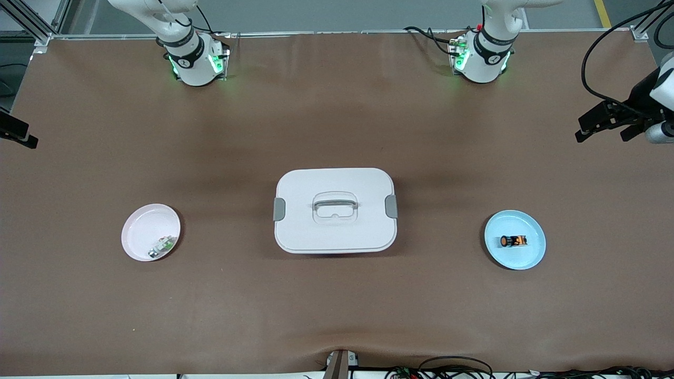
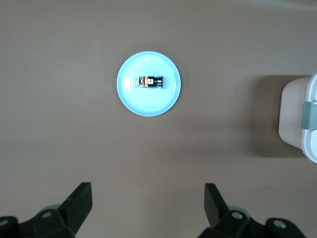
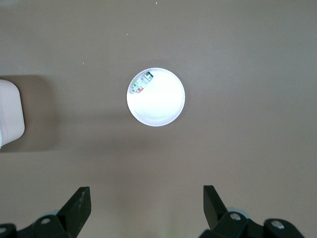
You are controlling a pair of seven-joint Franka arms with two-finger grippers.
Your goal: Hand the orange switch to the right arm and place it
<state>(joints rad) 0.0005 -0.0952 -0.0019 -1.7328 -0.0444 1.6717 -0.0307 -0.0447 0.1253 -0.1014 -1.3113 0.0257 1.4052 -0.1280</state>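
Brown matte table (image 1: 337,305); cylindrical orange switch (image 1: 513,241) on round blue plate (image 1: 533,258); left gripper (image 2: 147,203), right gripper (image 3: 146,203) spread, empty.

White lidded box (image 1: 335,210) mid-table, grey handle (image 1: 335,201) on top, grey latches at both ends. Pale pink plate (image 1: 142,226) toward right arm's end, holding small green-white-silver part (image 1: 162,246) (near its rim). Light blue plate (image 1: 526,258) toward left arm's end. Brown table cover (image 1: 337,305).
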